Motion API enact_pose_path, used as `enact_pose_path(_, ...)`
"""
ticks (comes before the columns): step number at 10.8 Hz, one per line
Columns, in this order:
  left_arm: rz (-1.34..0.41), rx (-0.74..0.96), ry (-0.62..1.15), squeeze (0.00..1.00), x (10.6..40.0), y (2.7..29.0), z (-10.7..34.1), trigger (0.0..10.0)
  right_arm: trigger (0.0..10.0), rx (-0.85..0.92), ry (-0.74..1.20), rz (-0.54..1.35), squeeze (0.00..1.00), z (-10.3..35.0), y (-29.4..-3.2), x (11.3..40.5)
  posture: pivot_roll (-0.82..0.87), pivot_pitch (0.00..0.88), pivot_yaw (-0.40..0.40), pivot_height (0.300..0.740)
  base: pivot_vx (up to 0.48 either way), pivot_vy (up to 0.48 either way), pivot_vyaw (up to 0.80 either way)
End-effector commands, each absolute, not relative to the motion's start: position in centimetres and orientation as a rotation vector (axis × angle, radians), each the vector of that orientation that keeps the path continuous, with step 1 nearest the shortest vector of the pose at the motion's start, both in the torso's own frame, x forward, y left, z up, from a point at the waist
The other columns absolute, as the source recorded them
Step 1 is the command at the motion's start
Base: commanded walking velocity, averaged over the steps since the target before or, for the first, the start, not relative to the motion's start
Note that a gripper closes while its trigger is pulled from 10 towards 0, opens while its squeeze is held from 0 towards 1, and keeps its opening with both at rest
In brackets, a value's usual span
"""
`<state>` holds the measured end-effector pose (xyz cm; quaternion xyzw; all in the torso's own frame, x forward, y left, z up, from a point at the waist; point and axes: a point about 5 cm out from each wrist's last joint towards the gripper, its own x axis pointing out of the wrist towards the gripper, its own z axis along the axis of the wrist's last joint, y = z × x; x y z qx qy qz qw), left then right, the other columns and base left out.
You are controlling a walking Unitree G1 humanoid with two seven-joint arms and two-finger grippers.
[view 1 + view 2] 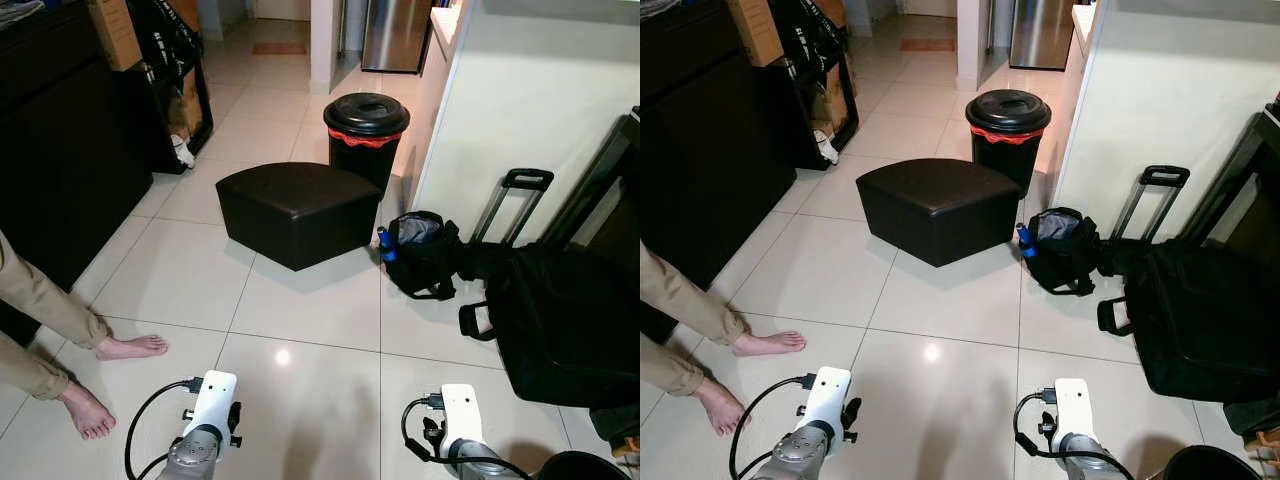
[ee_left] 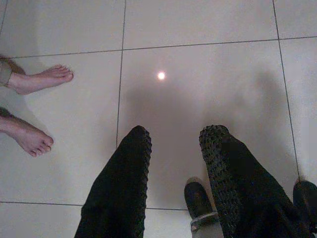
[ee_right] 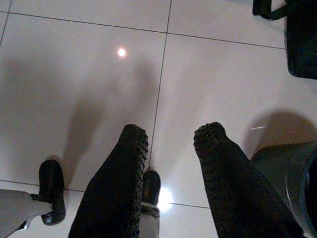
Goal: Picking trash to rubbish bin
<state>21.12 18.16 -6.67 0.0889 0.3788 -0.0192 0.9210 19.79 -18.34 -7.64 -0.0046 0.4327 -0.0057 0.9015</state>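
Observation:
The rubbish bin is black and round, lid shut, with a red bag liner under the rim. It stands on the tiled floor behind a black ottoman. A small blue item pokes up beside an open black bag; I cannot tell what it is. Both arms hang low at the front of the head views, wrists at the left arm and the right arm. My left gripper is open over bare tile. My right gripper is open too, holding nothing.
A person's bare feet stand on my left, also seen as feet in the left wrist view. A large black trolley bag lies on the right by the white wall. A dark cabinet lines the left side.

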Motion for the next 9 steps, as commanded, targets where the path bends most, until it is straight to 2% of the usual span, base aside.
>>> enact_pose_path(1,-0.042,0.198,0.784,0.00,21.37,18.30,-6.55,10.0,10.0,-0.014,0.883,-0.018,0.00,-7.44,-18.46,20.14,-0.02,0.008,0.016,0.740,0.000,0.000,0.00)
enact_pose_path(9,-0.044,0.203,0.790,0.00,21.21,18.32,-6.65,10.0,10.0,-0.016,0.882,-0.011,0.00,-7.43,-18.33,20.19,-0.01,0.007,0.013,0.740,0.000,0.000,0.00)
